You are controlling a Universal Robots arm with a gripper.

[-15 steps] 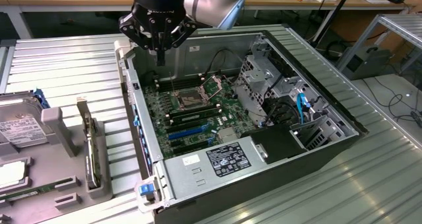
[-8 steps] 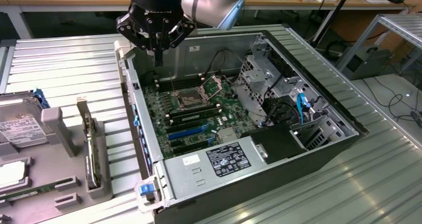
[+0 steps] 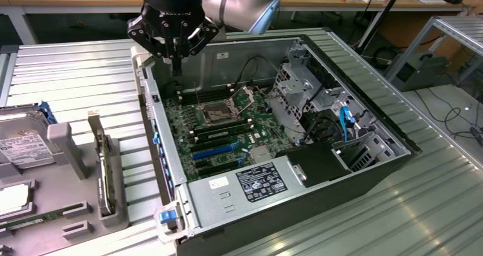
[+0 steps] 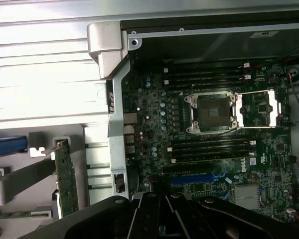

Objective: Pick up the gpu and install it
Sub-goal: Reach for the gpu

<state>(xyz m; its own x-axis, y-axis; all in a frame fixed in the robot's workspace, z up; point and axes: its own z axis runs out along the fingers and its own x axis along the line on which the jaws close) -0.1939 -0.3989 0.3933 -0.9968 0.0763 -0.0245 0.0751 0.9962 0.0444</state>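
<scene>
I see the end effector (image 3: 177,69) hanging over the far corner of the open case (image 3: 354,194), just inside its rim on the exterior view's left. Its fingers are pressed together and carry nothing. They point down at the motherboard (image 3: 226,126) without touching it, near the black memory slots beyond the socket (image 3: 215,113).

The gpu (image 3: 103,171) has not been picked up. It stands on its long edge in a grey holder (image 3: 64,148) on the worktop (image 3: 76,75), near the worktop's edge on the exterior view's left and well apart from the end effector. Its silver bracket is at the far end. A hard drive (image 3: 19,146) with a white label lies in the same holder, further toward that edge.

From the wrist camera I look past the end effector (image 4: 162,214) onto the motherboard (image 4: 154,114). The socket (image 4: 212,112) is uncovered, and a blue slot (image 4: 199,178) lies close to the fingers. The gpu (image 4: 66,179) shows outside the case wall as a green board on edge, in the holder (image 4: 20,179).
</scene>
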